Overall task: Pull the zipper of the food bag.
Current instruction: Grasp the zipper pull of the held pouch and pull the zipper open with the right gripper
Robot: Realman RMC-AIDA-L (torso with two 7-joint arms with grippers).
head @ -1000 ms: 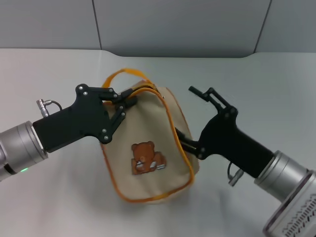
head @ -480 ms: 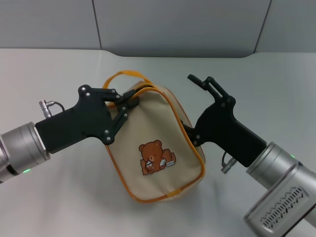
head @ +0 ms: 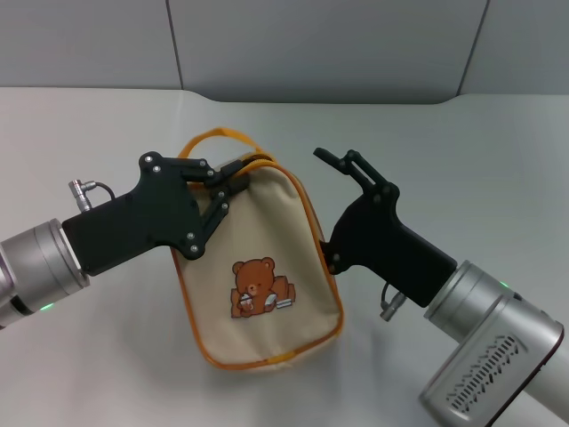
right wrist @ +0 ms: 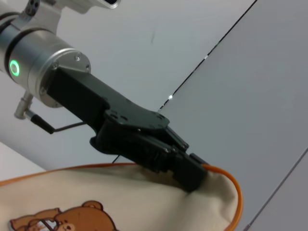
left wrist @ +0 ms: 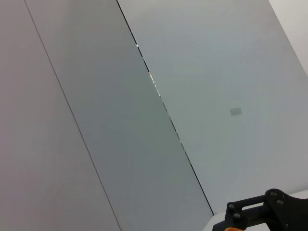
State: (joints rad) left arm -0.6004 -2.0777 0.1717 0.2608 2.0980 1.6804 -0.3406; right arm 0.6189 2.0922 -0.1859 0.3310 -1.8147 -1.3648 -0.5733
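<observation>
The food bag (head: 258, 258) is a beige pouch with orange piping and a brown bear picture; it hangs tilted between my two grippers. My left gripper (head: 233, 181) is shut on the bag's top edge beside the orange loop handle (head: 213, 138). The right wrist view shows this pinch (right wrist: 192, 175) and the bag (right wrist: 110, 202). My right gripper (head: 331, 209) is open at the bag's right side. One of its fingers (head: 348, 165) is raised free and the other lies against the orange-trimmed side edge. The zipper runs along that trim; its pull tab is not visible.
The bag rests on a pale grey table (head: 462, 160) with a grey panelled wall (head: 311, 44) behind it. The left wrist view shows mostly that wall (left wrist: 144, 120), with a bit of black gripper linkage (left wrist: 260, 214) in one corner.
The bag has swung, its lower end moving back left. My right gripper has moved left, closer against the bag's side. My left gripper has kept its hold and barely moved.
</observation>
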